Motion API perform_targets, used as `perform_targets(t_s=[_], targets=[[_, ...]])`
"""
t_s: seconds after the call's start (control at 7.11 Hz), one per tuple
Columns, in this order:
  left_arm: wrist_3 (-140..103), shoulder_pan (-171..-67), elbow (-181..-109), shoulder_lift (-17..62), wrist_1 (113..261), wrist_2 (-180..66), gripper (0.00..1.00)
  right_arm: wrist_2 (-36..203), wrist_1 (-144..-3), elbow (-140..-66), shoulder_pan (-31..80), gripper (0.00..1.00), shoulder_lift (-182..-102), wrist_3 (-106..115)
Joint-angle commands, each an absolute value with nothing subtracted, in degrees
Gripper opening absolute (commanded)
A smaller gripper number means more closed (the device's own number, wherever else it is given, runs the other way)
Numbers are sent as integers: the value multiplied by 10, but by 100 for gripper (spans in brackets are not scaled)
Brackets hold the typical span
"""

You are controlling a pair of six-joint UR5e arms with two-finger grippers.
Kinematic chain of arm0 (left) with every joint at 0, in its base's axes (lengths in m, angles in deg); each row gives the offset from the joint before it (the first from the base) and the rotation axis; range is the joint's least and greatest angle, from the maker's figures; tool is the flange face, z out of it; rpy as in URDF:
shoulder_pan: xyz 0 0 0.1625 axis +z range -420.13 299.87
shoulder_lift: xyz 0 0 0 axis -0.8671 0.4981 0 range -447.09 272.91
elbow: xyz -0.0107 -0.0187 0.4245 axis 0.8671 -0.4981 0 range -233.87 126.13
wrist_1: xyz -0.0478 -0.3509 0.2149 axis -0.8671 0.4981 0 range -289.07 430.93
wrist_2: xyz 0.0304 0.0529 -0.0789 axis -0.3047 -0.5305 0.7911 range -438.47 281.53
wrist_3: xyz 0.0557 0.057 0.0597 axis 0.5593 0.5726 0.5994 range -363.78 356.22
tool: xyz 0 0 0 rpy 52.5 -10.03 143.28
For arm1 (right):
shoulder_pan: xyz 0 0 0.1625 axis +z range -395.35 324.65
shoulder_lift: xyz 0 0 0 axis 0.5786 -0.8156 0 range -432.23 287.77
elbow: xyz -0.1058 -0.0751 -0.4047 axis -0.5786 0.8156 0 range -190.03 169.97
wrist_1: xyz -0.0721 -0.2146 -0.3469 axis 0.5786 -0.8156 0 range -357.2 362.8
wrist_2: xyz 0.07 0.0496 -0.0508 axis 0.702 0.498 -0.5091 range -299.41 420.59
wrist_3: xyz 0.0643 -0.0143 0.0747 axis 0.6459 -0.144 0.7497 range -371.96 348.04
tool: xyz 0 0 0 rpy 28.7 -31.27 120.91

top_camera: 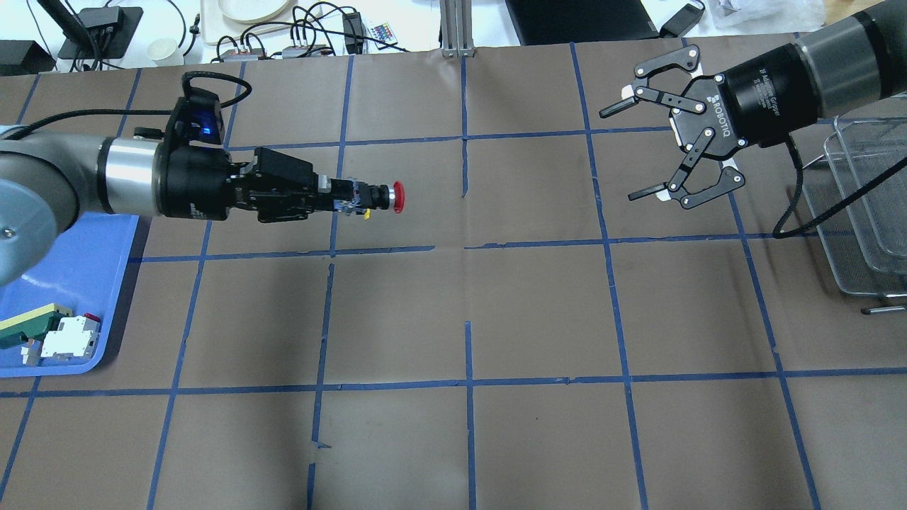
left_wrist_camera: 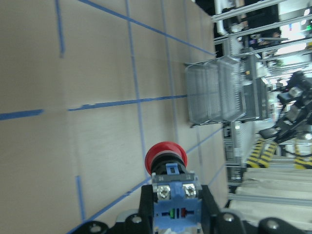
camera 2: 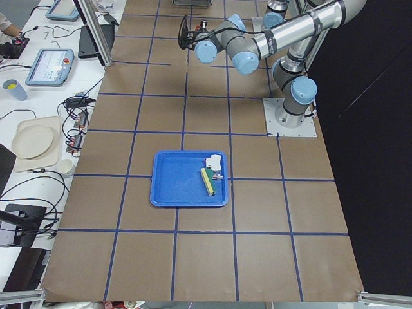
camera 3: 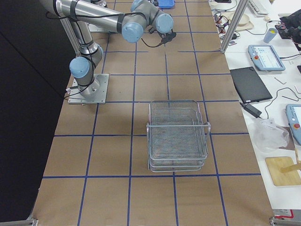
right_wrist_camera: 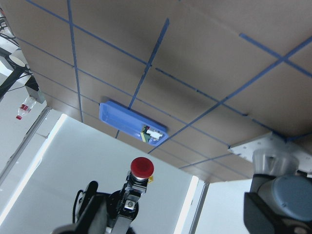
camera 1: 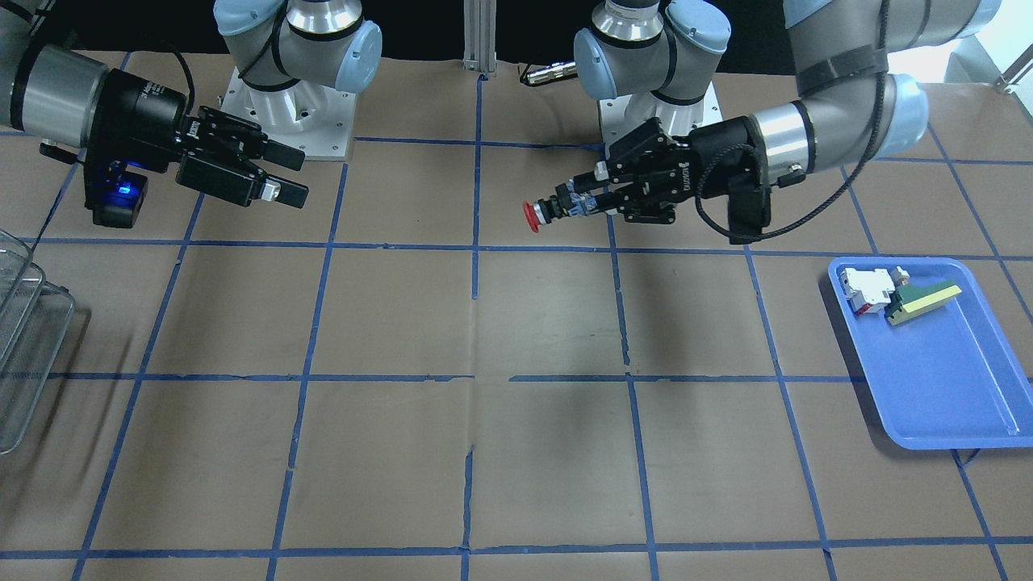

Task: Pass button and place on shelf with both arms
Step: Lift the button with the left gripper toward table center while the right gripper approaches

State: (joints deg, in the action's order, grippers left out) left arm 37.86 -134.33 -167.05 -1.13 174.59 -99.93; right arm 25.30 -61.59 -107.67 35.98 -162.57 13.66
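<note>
Button [left_wrist_camera: 165, 158] pinched by terminal end in left hand [top_camera: 347, 201]; right hand [top_camera: 628, 151] spread wide; shelf [camera 1: 24, 339] cut off at edge.

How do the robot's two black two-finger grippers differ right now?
The left gripper is shut on the red-capped black push button; the right gripper is open and empty. The left gripper is nearer the middle of the brown table; the right gripper is close to the silvery wire-mesh shelf. Both point roughly toward each other.
</note>
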Motion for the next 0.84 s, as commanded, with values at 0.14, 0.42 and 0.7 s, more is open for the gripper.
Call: perform_targets(t_s=[0.14, 0.42, 0.7], targets=[[366, -1404, -1709, -31, 1746, -858, 12, 349, -527, -1112, 353, 100, -1609, 133], [363, -1438, -1709, -32, 1710, -855, 8, 411, -478, -1132, 353, 100, -1610, 134], [344, -1444, -1708, -27, 1709, -855, 8, 435, -465, -1132, 380, 100, -1612, 141]])
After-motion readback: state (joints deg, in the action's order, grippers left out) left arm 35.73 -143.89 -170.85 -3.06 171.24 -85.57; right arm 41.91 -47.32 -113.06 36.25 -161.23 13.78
